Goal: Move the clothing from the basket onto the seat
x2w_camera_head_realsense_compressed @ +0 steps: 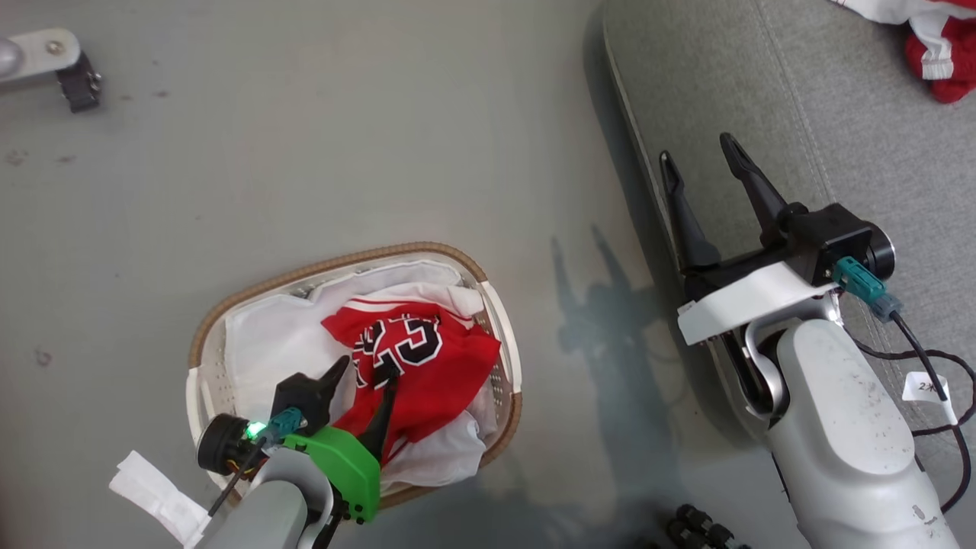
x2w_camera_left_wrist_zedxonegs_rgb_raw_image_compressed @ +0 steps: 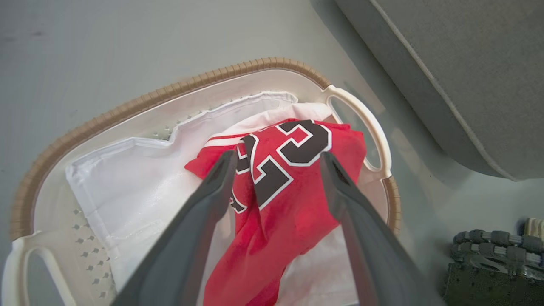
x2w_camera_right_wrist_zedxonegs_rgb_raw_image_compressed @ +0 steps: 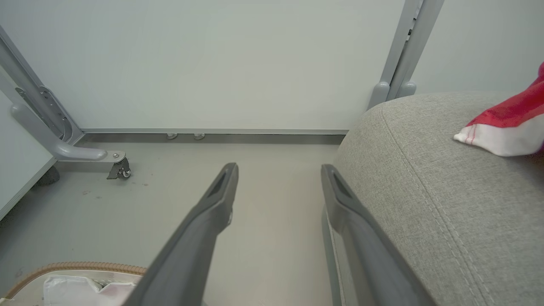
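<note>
A red jersey (x2w_camera_head_realsense_compressed: 427,358) with black-and-white numbers lies crumpled in the white basket (x2w_camera_head_realsense_compressed: 229,301) on a plain white lining sheet (x2w_camera_head_realsense_compressed: 267,343). My left gripper (x2w_camera_head_realsense_compressed: 366,367) hangs open just above it, one finger on each side of the number; the left wrist view shows the jersey (x2w_camera_left_wrist_zedxonegs_rgb_raw_image_compressed: 293,187) between the spread fingers (x2w_camera_left_wrist_zedxonegs_rgb_raw_image_compressed: 212,187). My right gripper (x2w_camera_head_realsense_compressed: 698,156) stands open and empty over the front edge of the grey sofa (x2w_camera_head_realsense_compressed: 839,137). Another red and white jersey (x2w_camera_head_realsense_compressed: 934,46) lies on the sofa at the far right, also seen as a jersey corner (x2w_camera_right_wrist_zedxonegs_rgb_raw_image_compressed: 505,123).
The basket sits on grey floor left of the sofa (x2w_camera_right_wrist_zedxonegs_rgb_raw_image_compressed: 446,191). A caster foot of a grey frame (x2w_camera_head_realsense_compressed: 76,76) stands at the far left. A wall with frame posts (x2w_camera_right_wrist_zedxonegs_rgb_raw_image_compressed: 403,46) rises behind. Dark ridged objects (x2w_camera_head_realsense_compressed: 698,526) lie on the floor near my base.
</note>
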You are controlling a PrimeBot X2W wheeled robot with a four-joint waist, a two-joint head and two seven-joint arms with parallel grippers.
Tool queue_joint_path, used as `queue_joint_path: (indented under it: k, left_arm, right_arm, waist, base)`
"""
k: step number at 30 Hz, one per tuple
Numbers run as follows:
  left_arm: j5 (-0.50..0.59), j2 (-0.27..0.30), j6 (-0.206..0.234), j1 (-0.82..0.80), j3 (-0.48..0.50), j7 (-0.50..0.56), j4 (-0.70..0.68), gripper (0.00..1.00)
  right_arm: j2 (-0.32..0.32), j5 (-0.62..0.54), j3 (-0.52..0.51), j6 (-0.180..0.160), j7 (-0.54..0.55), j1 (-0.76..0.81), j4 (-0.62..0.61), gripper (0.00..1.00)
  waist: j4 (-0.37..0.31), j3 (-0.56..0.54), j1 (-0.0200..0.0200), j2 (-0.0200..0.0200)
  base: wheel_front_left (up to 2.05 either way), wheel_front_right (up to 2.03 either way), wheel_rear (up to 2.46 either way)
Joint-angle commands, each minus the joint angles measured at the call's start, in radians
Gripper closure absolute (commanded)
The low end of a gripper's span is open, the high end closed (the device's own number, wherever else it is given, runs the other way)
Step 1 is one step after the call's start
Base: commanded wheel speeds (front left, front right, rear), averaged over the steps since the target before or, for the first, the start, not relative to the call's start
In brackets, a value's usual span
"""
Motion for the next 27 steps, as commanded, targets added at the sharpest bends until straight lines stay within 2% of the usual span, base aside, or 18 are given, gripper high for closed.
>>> queue_joint_path:
  k: [1,10,18,27]
  left_arm:
    - [-0.015,0.015,0.001,-0.027,-0.022,0.001,0.013,0.00]
    - [-0.124,0.048,0.001,-0.114,-0.208,0.001,0.079,0.00]
    - [-0.189,0.066,0.001,-0.187,-0.327,0.001,0.120,0.00]
    - [-0.224,0.071,0.001,-0.279,-0.386,0.001,0.166,0.00]
  right_arm:
    - [-0.003,0.010,0.004,-0.001,-0.005,-0.016,0.004,0.00]
    - [-0.002,0.001,0.005,-0.001,-0.005,-0.042,0.001,0.00]
    - [-0.003,-0.001,-0.001,-0.001,-0.005,-0.065,-0.010,0.00]
    - [-0.003,0.009,-0.001,-0.001,-0.005,-0.109,-0.028,0.00]
  waist:
    - [-0.034,0.055,0.0000,0.0000]
    - [-0.050,0.129,0.0000,0.0000]
    - [-0.052,0.187,0.0000,0.0000]
    - [-0.052,0.254,0.0000,0.0000]
  base:
    - [0.00,0.00,0.00]
    - [0.00,0.00,0.00]
    - [0.00,0.00,0.00]
    - [0.00,0.00,0.00]
